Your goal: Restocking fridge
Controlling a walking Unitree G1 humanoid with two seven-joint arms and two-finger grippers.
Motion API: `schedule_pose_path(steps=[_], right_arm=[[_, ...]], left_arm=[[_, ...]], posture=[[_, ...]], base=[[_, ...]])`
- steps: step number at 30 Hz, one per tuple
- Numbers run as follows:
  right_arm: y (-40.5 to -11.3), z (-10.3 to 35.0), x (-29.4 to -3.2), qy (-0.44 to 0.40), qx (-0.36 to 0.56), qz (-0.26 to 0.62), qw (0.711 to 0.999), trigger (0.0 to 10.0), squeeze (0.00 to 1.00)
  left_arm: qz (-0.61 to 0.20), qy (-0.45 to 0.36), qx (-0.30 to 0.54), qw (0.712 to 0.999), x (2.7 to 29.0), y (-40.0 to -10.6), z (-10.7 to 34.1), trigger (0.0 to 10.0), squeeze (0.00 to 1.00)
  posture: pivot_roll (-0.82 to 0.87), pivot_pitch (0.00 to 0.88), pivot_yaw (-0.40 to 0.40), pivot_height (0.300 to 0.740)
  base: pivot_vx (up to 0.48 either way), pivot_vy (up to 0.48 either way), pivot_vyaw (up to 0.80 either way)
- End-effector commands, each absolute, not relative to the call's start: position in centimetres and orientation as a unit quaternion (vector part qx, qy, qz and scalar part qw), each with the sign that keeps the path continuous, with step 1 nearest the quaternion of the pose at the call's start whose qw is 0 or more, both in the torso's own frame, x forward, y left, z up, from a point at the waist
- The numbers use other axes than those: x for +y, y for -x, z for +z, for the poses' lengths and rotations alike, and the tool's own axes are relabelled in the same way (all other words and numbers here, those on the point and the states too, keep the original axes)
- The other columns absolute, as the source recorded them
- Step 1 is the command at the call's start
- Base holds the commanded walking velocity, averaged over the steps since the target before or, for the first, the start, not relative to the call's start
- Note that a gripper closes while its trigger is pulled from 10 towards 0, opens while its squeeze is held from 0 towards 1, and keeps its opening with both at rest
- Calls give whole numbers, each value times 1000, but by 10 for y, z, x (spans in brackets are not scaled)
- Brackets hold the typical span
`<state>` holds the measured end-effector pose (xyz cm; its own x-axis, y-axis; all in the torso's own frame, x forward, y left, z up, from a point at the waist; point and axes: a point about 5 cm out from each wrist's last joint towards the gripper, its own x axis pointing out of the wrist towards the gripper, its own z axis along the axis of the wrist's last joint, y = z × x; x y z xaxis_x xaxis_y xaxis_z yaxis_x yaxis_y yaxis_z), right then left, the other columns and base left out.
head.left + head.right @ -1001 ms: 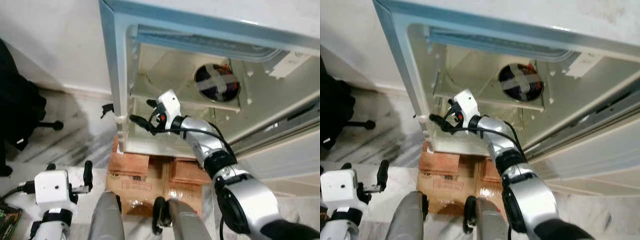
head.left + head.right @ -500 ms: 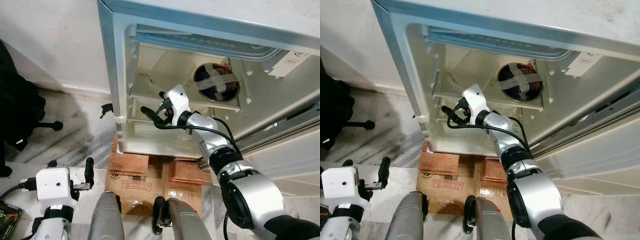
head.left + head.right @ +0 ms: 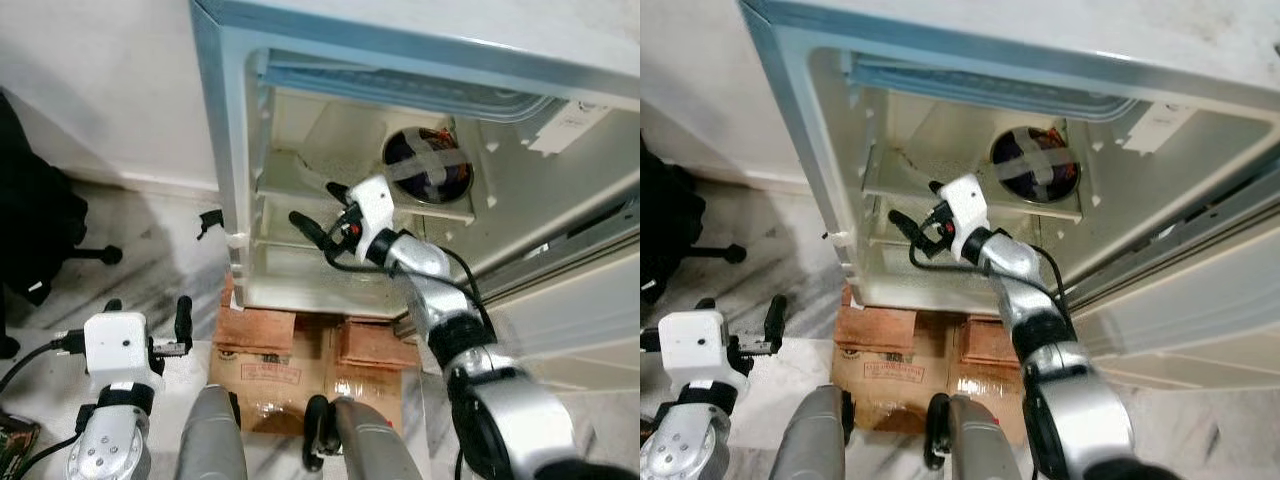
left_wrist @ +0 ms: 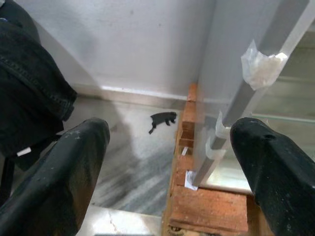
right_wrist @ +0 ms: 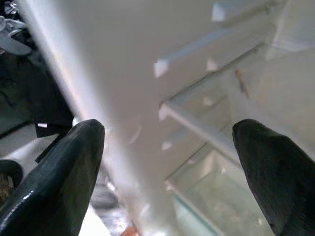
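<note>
Inside the open fridge (image 3: 300,130), just below its shelf (image 3: 300,185), the right gripper (image 3: 325,222) reaches leftward, fingers spread wide and holding nothing. Low at the left, the left gripper (image 3: 145,325) hangs idle, also wide; no item to stock can be made out.

Even, soft daylight fills the head views; the open fridge (image 3: 330,190) interior is bright and cream-white, with no hard glare; a grey shadow lies on the marble floor (image 3: 150,250) beside the fridge's left edge; straight edges bow outward towards the corners; the right wrist view is washed out and blurred, its black fingers (image 5: 54,182) out of focus; the left wrist view is sharper, its near fingers (image 4: 59,182) soft.
</note>
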<state>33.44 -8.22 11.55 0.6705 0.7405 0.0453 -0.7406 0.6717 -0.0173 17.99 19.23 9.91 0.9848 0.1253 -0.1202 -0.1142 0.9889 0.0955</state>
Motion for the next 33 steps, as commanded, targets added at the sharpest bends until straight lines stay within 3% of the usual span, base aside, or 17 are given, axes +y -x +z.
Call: schedule_pose_path(steps=[1,7,11,19,24,27,33], right_arm=[[-329,114,-96,-5,-20,392,920,10000,0],[-307,93,-123,-13,27,331,943,10000,0],[-302,93,-121,-19,36,318,947,10000,0],[-315,108,-123,79,5,201,976,10000,0],[-313,109,-124,80,15,250,965,10000,0],[-315,105,-140,24,22,180,983,10000,0],[-318,107,-143,34,21,142,989,10000,0]], left_arm=[[56,-40,76,995,190,-179,92,10000,0],[45,-37,68,996,188,-198,90,10000,0],[38,-39,61,997,187,-207,89,10000,0],[31,-38,50,998,184,-217,89,10000,0],[30,-38,54,997,184,-216,86,10000,0],[24,-41,55,997,183,-218,85,10000,0],[23,-38,52,998,186,-227,88,10000,0]], posture=[[204,143,-149,740],[161,100,-139,740],[147,86,-134,740],[142,78,-133,740],[137,80,-131,740],[133,84,-115,740],[116,95,-92,740]], base=[[0,0,0],[0,0,0],[0,0,0],[-232,0,0],[-362,0,0],[-374,0,0],[-215,0,0]])
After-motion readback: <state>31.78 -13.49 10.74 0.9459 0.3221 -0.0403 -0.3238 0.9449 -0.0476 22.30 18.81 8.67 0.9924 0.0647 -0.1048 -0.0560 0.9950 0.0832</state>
